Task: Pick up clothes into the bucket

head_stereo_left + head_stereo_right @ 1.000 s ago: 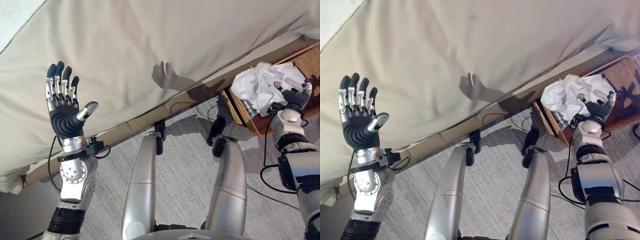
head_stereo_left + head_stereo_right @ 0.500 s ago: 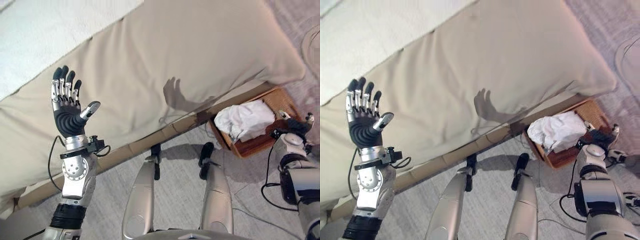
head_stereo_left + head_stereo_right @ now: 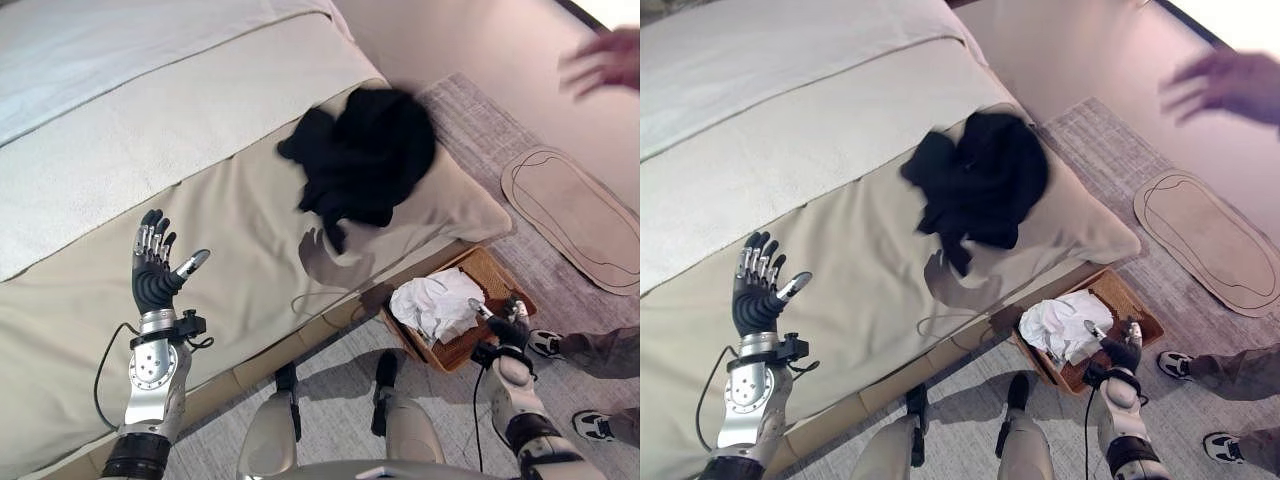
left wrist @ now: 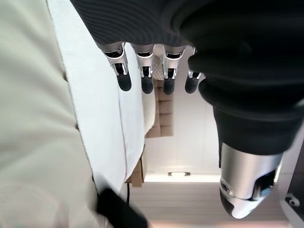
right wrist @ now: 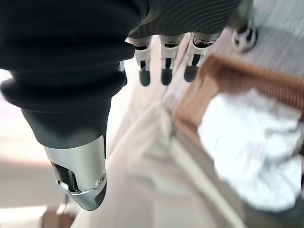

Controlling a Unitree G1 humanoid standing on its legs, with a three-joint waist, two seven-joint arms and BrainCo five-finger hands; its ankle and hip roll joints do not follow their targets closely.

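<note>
1. A black garment [image 3: 362,155] is in the air over the beige bedcover [image 3: 240,230], near the corner of the bed [image 3: 120,120] on the robot's right.
2. The bed carries a white sheet and a cream blanket band farther from the robot, with the beige cover nearest it.
3. A brown wicker basket [image 3: 500,285] sits on the grey carpet [image 3: 470,120] just beside the bed's near edge, under the corner where the black garment is.
4. A white garment [image 3: 437,303] is bunched up inside the basket, filling the end nearest the bed.
5. The left hand [image 3: 155,280] is raised upright over the beige cover, palm showing, fingers straight and spread with the thumb out to the side; it holds nothing and touches nothing.
6. The left wrist view shows the same fingers [image 4: 146,78] extended in a row, with the bed's layers past them.
7. The right hand [image 3: 505,325] hangs just beside the basket's rim at the end away from the bed, fingers loosely extended and empty.
8. In the right wrist view its fingers [image 5: 166,69] reach straight out, with the basket and the white garment past them.
9. A pale oval mat [image 3: 575,215] lies on the carpet beyond the basket.
10. A person's hand [image 3: 605,60] shows blurred at the far right, and a person's shoes [image 3: 545,343] stand on the carpet close to the right hand.
</note>
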